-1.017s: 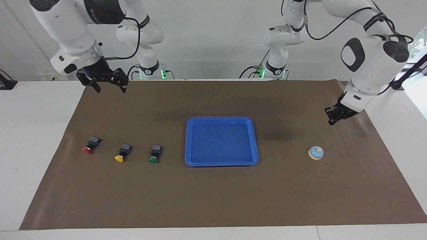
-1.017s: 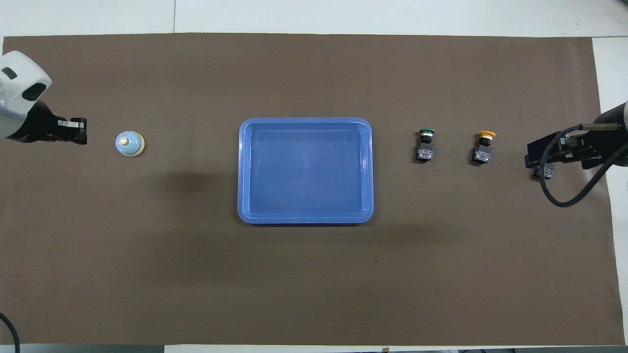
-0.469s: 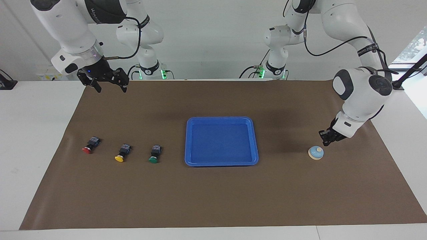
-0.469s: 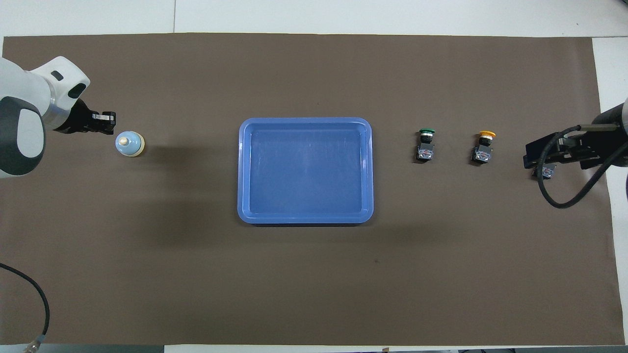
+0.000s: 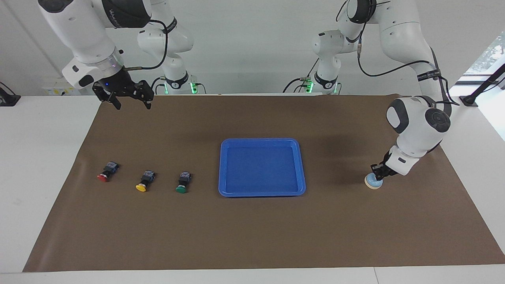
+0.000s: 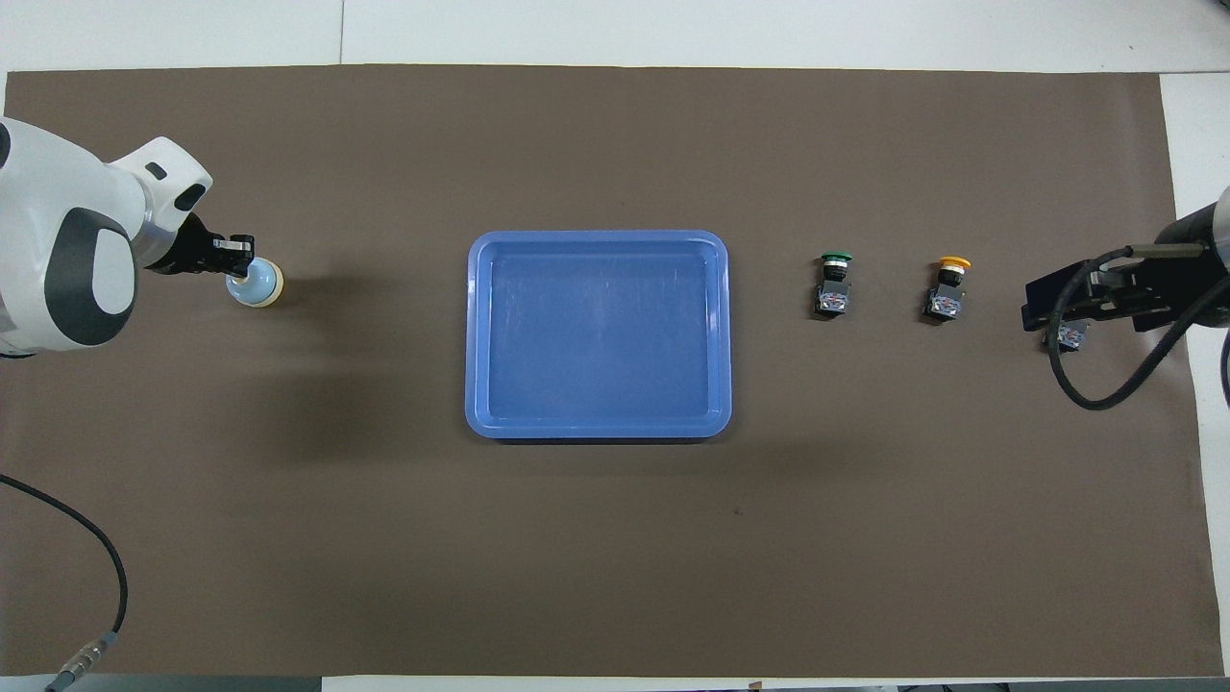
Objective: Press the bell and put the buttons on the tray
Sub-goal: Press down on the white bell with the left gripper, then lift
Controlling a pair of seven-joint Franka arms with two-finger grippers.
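From my remote seat: bell [image 5: 373, 182] was a small round light-blue dome on a cream base rim, sitting on the mat at the left arm's end of the table, well apart from the tray. Its knob was covered by the left gripper [image 5: 376, 174], whose fingertips were pressed together and resting on top of the dome; it gripped nothing.

Tray [image 5: 224, 167] was bright blue, glossy plastic, shallow rectangle with rounded corners and a raised rim, mid-table, nothing in it. The overhead view showed faint scuffs on its floor.

Three buttons lay in a row on the mat, toward the right arm's end, all tipped on their sides with caps pointing away from the robots: green button [image 5: 182, 184] just beside the tray, yellow button [image 5: 143, 182] next, red button [image 5: 106, 172] last. Black blocky bodies, round domed caps.

I had the right gripper [image 5: 128, 101] up in the air with jaws wide apart, holding nothing, over the mat's edge at its own end. From overhead it covered most of the red button.

Mat [image 5: 252, 236] was matte brown sheet, slightly creased at the edges, over a white table [image 5: 39, 157].
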